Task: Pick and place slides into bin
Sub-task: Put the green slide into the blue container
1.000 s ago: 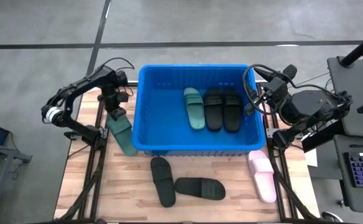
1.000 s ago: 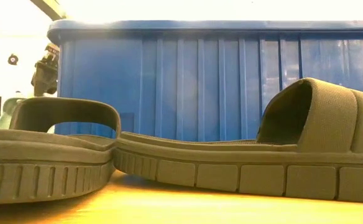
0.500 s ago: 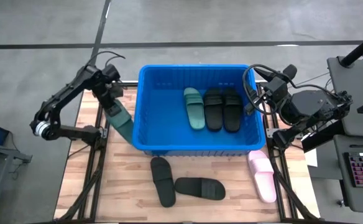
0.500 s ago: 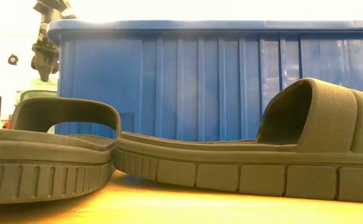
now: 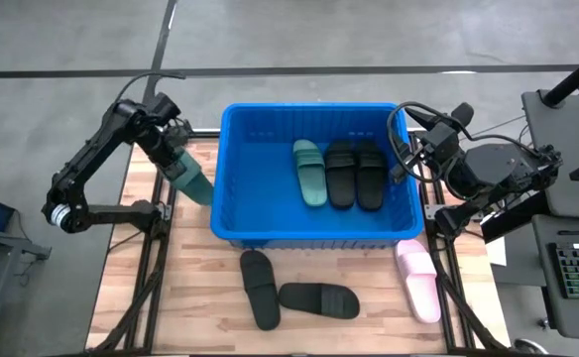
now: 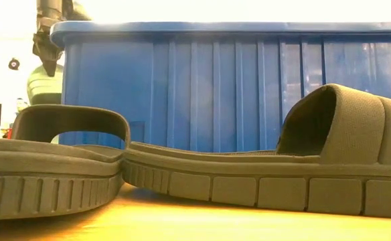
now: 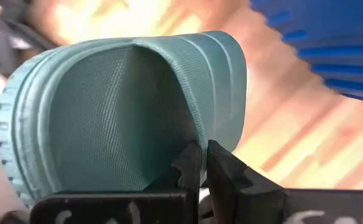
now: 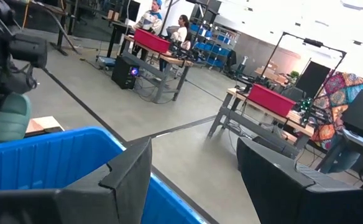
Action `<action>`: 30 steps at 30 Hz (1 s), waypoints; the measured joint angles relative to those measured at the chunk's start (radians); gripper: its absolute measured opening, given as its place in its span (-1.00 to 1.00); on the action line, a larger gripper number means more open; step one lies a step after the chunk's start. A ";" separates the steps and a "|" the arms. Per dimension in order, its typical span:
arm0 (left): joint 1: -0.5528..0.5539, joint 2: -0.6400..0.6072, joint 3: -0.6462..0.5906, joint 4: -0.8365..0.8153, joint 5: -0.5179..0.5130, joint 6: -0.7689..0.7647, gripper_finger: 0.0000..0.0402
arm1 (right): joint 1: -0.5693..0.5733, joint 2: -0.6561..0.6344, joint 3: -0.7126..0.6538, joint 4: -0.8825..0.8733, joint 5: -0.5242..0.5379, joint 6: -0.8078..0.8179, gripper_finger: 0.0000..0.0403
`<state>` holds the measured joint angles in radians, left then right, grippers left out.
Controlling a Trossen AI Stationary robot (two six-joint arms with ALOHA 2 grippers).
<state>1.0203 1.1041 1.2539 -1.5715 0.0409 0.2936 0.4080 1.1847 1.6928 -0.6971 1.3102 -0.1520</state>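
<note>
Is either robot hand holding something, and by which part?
The left hand pinches the green sandal by its strap edge. The right hand holds nothing.

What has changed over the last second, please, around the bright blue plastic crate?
The left gripper, shut on the sage green rubber slide, lifted it off the table and up beside the bright blue plastic crate. The right gripper, open, stayed put.

Green slide (image 5: 192, 180) lifted beside blue bin (image 5: 232, 213)
</note>
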 joint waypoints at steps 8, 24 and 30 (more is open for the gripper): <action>0.000 -0.031 0.102 0.000 -0.122 0.000 -1.00 | 0.000 0.000 0.000 0.000 0.000 0.018 0.12; 0.001 -0.064 0.450 -0.001 -0.207 0.022 -1.00 | 0.000 0.001 0.000 0.000 0.000 0.021 0.12; 0.001 -0.062 0.590 0.013 -0.207 0.031 -1.00 | 0.000 0.001 0.000 0.000 0.000 0.021 0.12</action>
<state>1.0210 1.0421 1.8435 -1.5585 -0.1664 0.3244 0.4079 1.1852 1.6928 -0.6975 1.3102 -0.1310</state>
